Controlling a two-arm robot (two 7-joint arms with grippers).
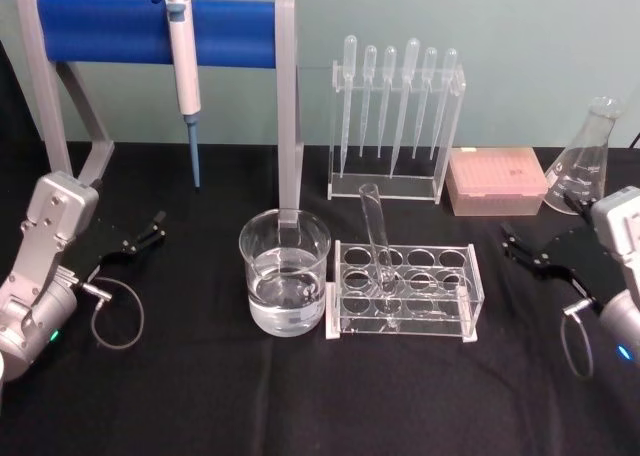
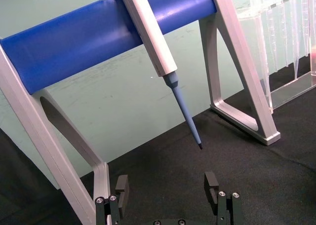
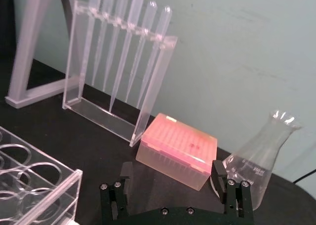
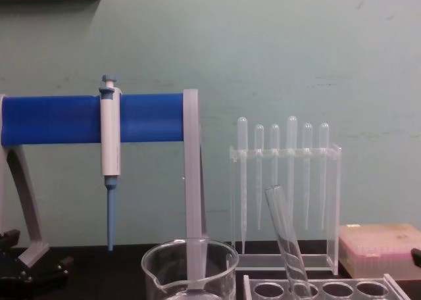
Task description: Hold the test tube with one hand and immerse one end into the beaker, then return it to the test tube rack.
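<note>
Head view: a table (image 1: 300,396) covered in black cloth is seen from above. Near its centre a test tube (image 1: 377,238) is stood in a clear rack (image 1: 470,311), round bottom down, with its open rim leaned toward 11 o'clock. A beaker (image 1: 252,251), part filled with clear liquid, is set just beside the rack at its 9 o'clock.

The left hand (image 1: 152,231) is held low at 9 o'clock and the right hand (image 1: 510,244) at 3 o'clock. The fingers of each are spread apart, nothing is gripped, and both are well apart from the tube.

The tube is judged to be light, stiff, smooth and breakable. It would best be pinched gently on the bare length above the rack, below the rim, and lifted along its lean.

The cloth looks soft and matte. A blue-barred stand (image 1: 120,31) with a hanging pipette (image 1: 183,61) is placed at 11 o'clock, bulb pipettes (image 1: 395,96) at 12, and a pink box (image 1: 495,181) and a flask (image 1: 585,161) at 2. A pale green wall is seen behind
</note>
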